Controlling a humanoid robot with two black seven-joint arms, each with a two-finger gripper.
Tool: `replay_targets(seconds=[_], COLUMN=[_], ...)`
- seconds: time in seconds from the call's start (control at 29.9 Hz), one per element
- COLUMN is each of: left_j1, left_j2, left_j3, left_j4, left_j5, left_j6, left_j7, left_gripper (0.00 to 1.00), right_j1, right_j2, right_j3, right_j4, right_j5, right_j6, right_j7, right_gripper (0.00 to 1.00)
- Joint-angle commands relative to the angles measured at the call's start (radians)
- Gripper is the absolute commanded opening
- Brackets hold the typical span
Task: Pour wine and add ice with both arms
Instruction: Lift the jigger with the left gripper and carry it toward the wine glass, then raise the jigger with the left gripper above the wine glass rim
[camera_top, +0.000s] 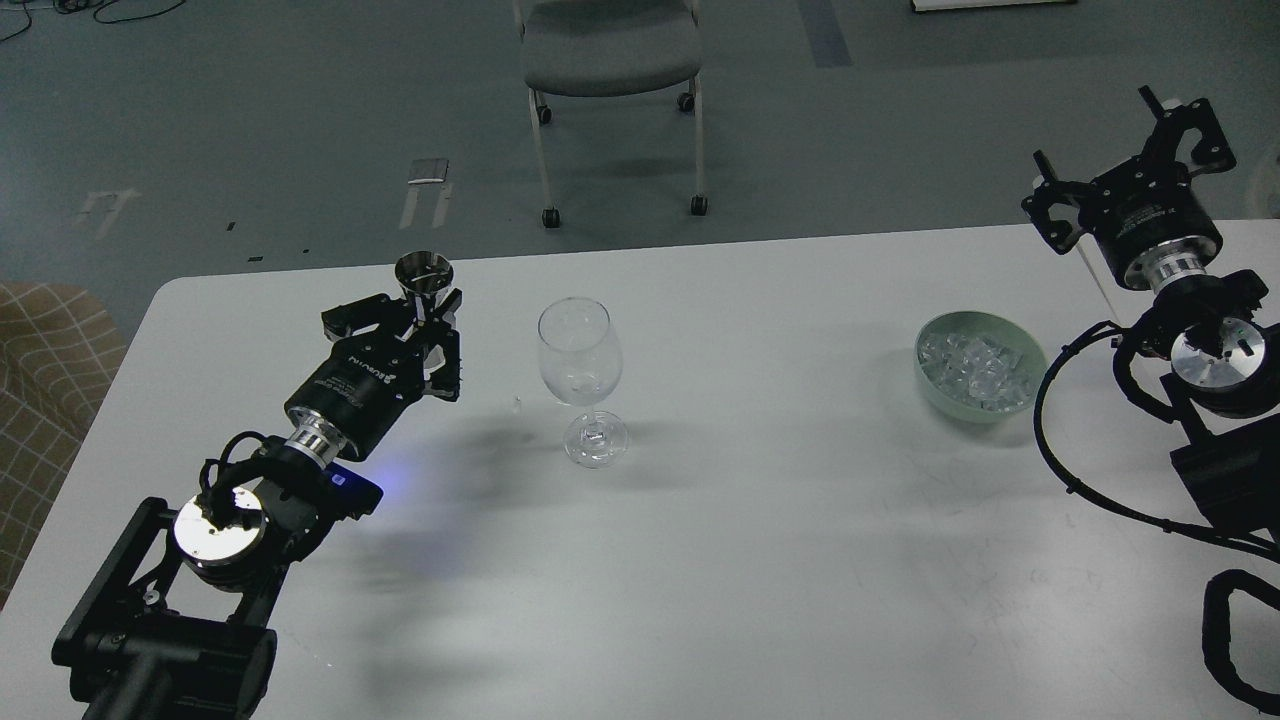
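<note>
On the white table's (760, 560) left side, the left black claw-like gripper (425, 305) is closed around one small silver metal cup (423, 272), held upright; any liquid in it cannot be made out. Just right of it stands one clear stemmed wine glass (581, 378), apart from the gripper, its contents too faint to tell. Further right sits one pale green round bowl (935, 385) holding a heap of clear ice cubes (975, 368), too many and too glinting to count. Beyond it, the right black gripper (1130, 150) hangs past the table's far edge, fingers spread wide, holding nothing. Both arms are cut off by the frame. One grey wheeled chair (610, 50) stands behind, its back cropped.
</note>
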Motion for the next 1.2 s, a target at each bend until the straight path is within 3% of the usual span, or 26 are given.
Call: replay_targets(seconds=[0.0, 1.17], left_j1=[-0.008, -0.034], left_j2=[-0.005, -0.002], left_j3=[0.005, 0.088], left_j4=[0.0, -0.043], left_j5=[0.0, 0.086], left_j6=[0.001, 0.005], left_j7=[0.002, 0.006], left_gripper=[0.0, 0.0], right_j1=[0.004, 0.019], right_j2=[0.0, 0.0], right_j3=[0.0, 0.0], right_j4=[-0.001, -0.004], right_j5=[0.0, 0.0], right_j6=[0.0, 0.0], right_j7=[0.0, 0.0], right_gripper=[1.0, 1.0])
